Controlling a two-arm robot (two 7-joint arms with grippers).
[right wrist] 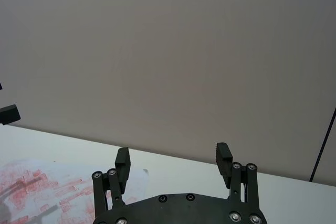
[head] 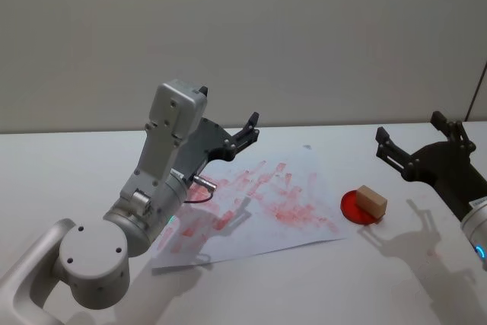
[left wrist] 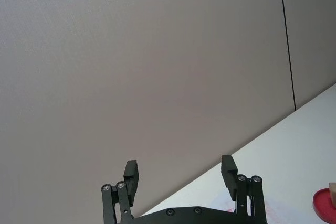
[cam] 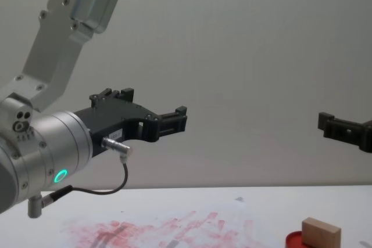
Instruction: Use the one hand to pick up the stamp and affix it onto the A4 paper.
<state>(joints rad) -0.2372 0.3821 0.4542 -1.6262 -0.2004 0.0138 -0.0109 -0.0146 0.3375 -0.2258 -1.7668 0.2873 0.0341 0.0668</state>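
Head view is showing the small rectangular stamp of pale tan wood sitting on the flat round red ink pad, at about 4 o'clock from the middle of the picture. The pad is lying on the white desk just beside the 3 o'clock edge of the white A4 paper, which is carrying many red-pink ink marks. Resting there is probably keeping the stamp's face inked, and parking the pad just beside the sheet is making for a short carry. The black two-fingered right pincer, on the blue-ringed silver arm, is hovering in the air at about 1 o'clock from the stamp, well apart from it. Its fingers are standing wide and holding nothing, as the right wrist view is also showing, likely so that they can straddle the block on the way down. The black left pincer, on the larger green-ringed grey arm, is hanging raised over the paper's 10 o'clock part, likewise spread wide and empty. I am judging it idle, lifted so that it is not touching the sheet. The pick-up is not yet begun. The next move is calling for the right pincer to descend toward 7 o'clock, close across the block's narrower sides, then carry it toward 9 o'clock onto the paper.
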